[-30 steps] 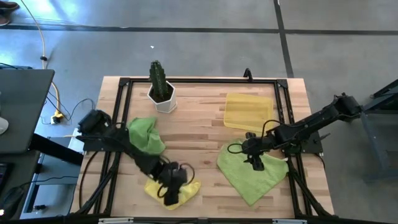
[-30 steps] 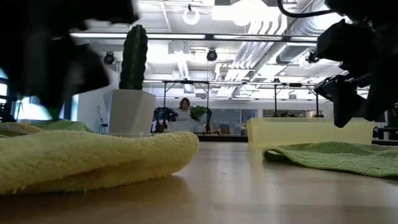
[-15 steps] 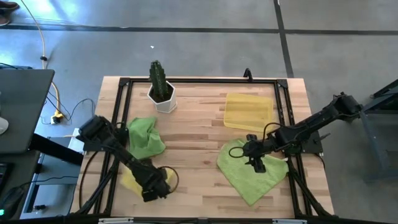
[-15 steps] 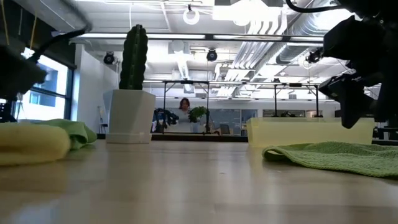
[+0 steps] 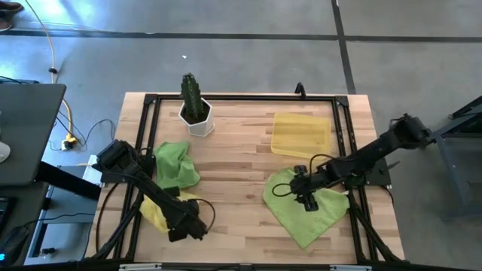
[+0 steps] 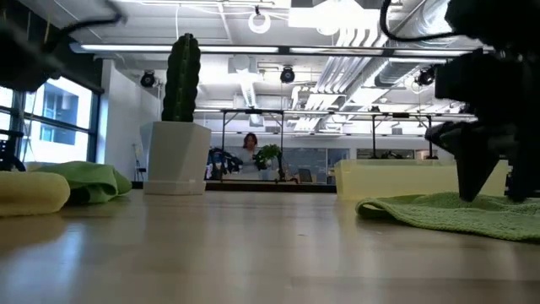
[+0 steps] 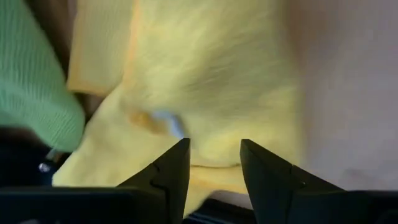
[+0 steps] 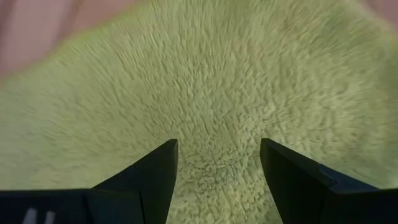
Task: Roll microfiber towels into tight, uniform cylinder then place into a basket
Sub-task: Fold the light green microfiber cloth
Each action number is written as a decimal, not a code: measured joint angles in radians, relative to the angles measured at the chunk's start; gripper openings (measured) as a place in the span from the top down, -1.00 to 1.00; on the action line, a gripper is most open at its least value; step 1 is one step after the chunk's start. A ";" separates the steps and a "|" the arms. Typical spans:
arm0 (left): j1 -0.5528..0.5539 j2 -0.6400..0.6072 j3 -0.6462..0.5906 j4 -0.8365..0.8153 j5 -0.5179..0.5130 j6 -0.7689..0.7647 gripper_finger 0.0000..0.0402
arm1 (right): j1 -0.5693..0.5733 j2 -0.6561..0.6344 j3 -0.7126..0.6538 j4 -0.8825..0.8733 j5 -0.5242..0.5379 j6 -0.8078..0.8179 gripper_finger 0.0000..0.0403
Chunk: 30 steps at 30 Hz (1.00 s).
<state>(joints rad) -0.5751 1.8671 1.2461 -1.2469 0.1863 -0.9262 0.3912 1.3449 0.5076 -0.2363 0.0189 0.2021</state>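
Now | left gripper [image 7: 214, 163] open over yellow towel [image 7: 205, 81] | writing: unreadable

Two green towels [image 5: 176, 165], one yellow towel [image 5: 154, 214], one basket [image 5: 301, 134], one cactus [image 5: 192, 96].

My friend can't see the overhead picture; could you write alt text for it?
Two dark robot arms work over a wooden table: the left gripper at a yellow towel, the right gripper open above a flat green towel. A yellow basket sits behind.

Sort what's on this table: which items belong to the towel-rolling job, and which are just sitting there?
Job items: yellow towel, crumpled green towel, flat green towel, yellow basket.
Bystanders: potted cactus.
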 joint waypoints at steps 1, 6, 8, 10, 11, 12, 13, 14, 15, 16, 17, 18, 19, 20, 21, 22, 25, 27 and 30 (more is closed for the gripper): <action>0.001 0.000 0.026 0.001 -0.016 0.003 0.35 | 0.000 0.026 0.000 0.012 0.000 -0.005 -0.09; 0.019 -0.001 0.159 0.023 -0.182 0.003 0.35 | -0.005 0.126 0.004 0.133 0.055 -0.043 -0.09; 0.030 -0.003 0.199 0.051 -0.276 0.003 0.35 | -0.005 0.161 0.004 0.219 0.084 -0.074 -0.09; 0.044 -0.003 0.231 0.098 -0.375 0.012 0.35 | -0.005 0.200 0.003 0.345 0.135 -0.111 -0.09; 0.051 -0.003 0.243 0.123 -0.423 0.023 0.35 | -0.005 0.222 0.001 0.411 0.168 -0.134 -0.09; 0.059 -0.003 0.250 0.150 -0.466 0.036 0.35 | -0.005 0.244 -0.001 0.477 0.202 -0.160 -0.09; 0.067 -0.004 0.251 0.184 -0.502 0.053 0.35 | -0.005 0.267 -0.001 0.541 0.237 -0.183 -0.09; 0.077 -0.004 0.251 0.219 -0.528 0.072 0.35 | -0.006 0.292 0.002 0.606 0.273 -0.206 -0.09; 0.087 -0.004 0.251 0.249 -0.545 0.090 0.35 | -0.008 0.313 0.011 0.654 0.311 -0.225 -0.09; 0.096 -0.004 0.251 0.278 -0.554 0.110 0.35 | -0.011 0.333 0.022 0.686 0.340 -0.238 -0.09; 0.106 -0.004 0.251 0.309 -0.558 0.131 0.35 | -0.015 0.348 0.034 0.698 0.361 -0.247 -0.09; 0.117 -0.003 0.251 0.343 -0.559 0.152 0.35 | -0.019 0.356 0.046 0.693 0.374 -0.256 -0.09; 0.127 -0.002 0.251 0.378 -0.561 0.174 0.35 | -0.022 0.357 0.061 0.668 0.377 -0.262 -0.09; 0.136 0.000 0.251 0.414 -0.565 0.198 0.35 | -0.025 0.352 0.081 0.630 0.378 -0.263 -0.09; 0.144 0.000 0.251 0.452 -0.568 0.227 0.35 | -0.026 0.337 0.104 0.569 0.374 -0.263 -0.09; 0.152 0.000 0.251 0.492 -0.571 0.256 0.35 | -0.026 0.318 0.129 0.484 0.360 -0.263 -0.09; 0.173 0.000 0.251 0.590 -0.573 0.339 0.35 | -0.022 0.260 0.221 0.151 0.279 -0.236 -0.09; 0.183 0.000 0.238 0.672 -0.576 0.382 0.35 | -0.022 0.234 0.280 -0.074 0.196 -0.185 -0.09; 0.198 0.001 0.201 0.794 -0.585 0.417 0.35 | -0.016 0.209 0.336 -0.325 0.088 -0.089 -0.09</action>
<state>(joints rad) -0.3774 1.8678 1.4468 -0.4534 -0.3992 -0.5087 0.3753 1.5540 0.8433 -0.5617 0.1068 0.1131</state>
